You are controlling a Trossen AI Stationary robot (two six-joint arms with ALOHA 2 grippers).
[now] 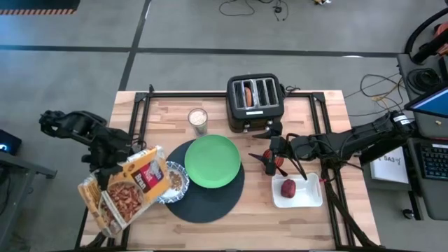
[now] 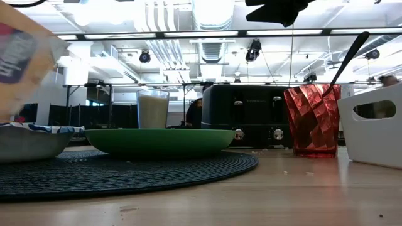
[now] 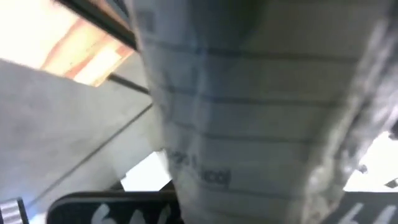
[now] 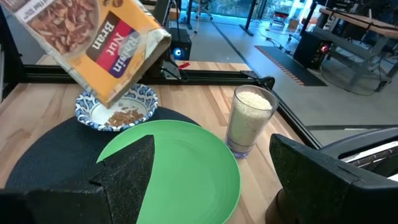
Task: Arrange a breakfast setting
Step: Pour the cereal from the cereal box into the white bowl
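Note:
My left gripper (image 1: 112, 166) is shut on a Raisin Nut Bran cereal box (image 1: 126, 187) and holds it tipped above the blue-and-white bowl (image 1: 175, 180). The bowl has cereal in it (image 4: 121, 115). It rests on the left edge of the round dark placemat (image 1: 206, 199), and the green plate (image 1: 212, 161) lies on the mat beside it. My right gripper (image 4: 211, 186) is open and empty, hovering above the red cup (image 2: 312, 119). A black-handled utensil (image 2: 345, 56) stands in the cup. The dark red fruit (image 1: 288, 187) lies in a white tray (image 1: 308, 199). A bagel (image 1: 248, 94) sits in the toaster (image 1: 255, 105). My left gripper holds the cereal box from the table's left side, at the part of the box farthest from the bowl. The box itself hides the fingers; its side panel (image 3: 249, 124) fills the left wrist view. The box is lifted clear and slants, its open corner (image 4: 158, 40) lowest, over the bowl.
A glass of milk (image 1: 198, 117) stands behind the plate, left of the toaster. The white tray shows in the low view (image 2: 374, 122) at the right of the cup. Bare wood lies in front of the placemat and the tray.

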